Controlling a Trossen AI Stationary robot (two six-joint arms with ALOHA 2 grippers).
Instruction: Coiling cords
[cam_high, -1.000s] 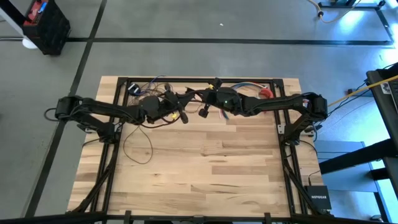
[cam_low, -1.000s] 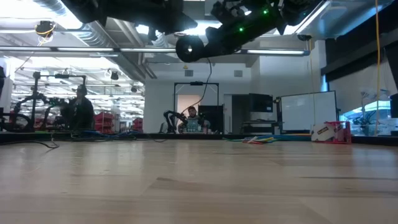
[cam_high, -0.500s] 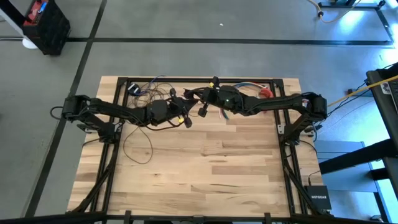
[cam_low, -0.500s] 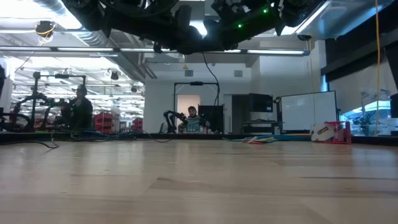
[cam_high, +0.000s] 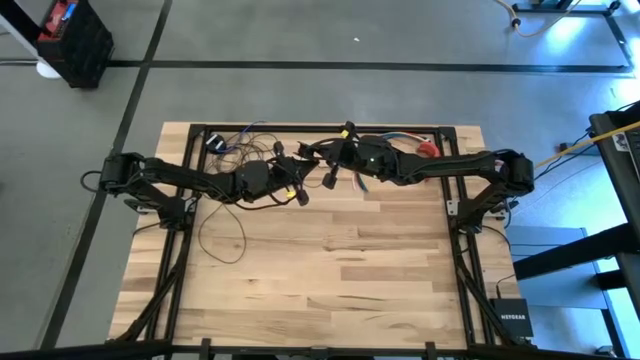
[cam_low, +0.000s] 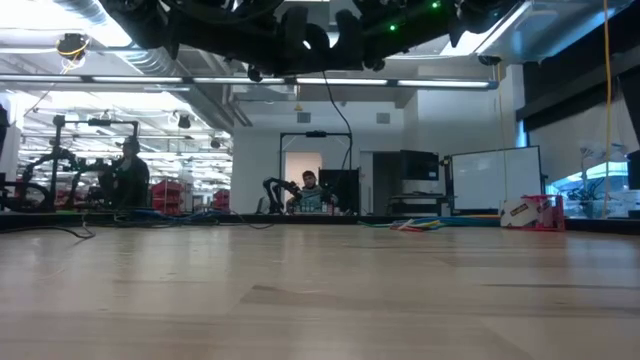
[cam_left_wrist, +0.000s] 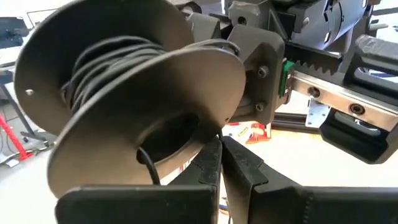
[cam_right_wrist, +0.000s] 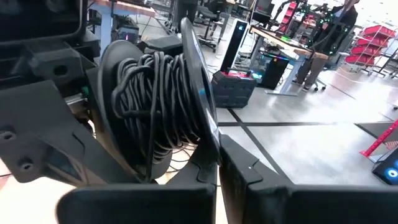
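Observation:
A dark reel (cam_left_wrist: 134, 93) with two round flanges carries the thin dark cord (cam_right_wrist: 155, 106) wound about its core. It hangs above the table's far middle (cam_high: 326, 179), at the top of the low view (cam_low: 320, 30). My left gripper (cam_left_wrist: 221, 155) comes from the table's left and my right gripper (cam_right_wrist: 217, 163) from the right. Both are shut at the reel. More cord lies as a slack loop (cam_high: 222, 238) on the wood at the left. My left gripper pinches the thin cord coming off the reel between its two fingertips, fingers about level, coming from the table's left. The reel is clear of the table. My right gripper pinches the rim of one flange (cam_right_wrist: 210, 140) between its fingers, about level, from the table's right.
A tangle of thin wires (cam_high: 243, 140) lies at the far left of the table. Multicoloured wires (cam_high: 395, 138) and a red object (cam_high: 428, 150) lie at the far right. The near half of the wooden table (cam_high: 330, 290) lies below both arms. People sit in the room behind (cam_low: 130, 170).
My left gripper has come down a little. My right gripper has risen a little, and the reel has gone up with it toward the top of the low view. The loop of cord on the table has stayed put.

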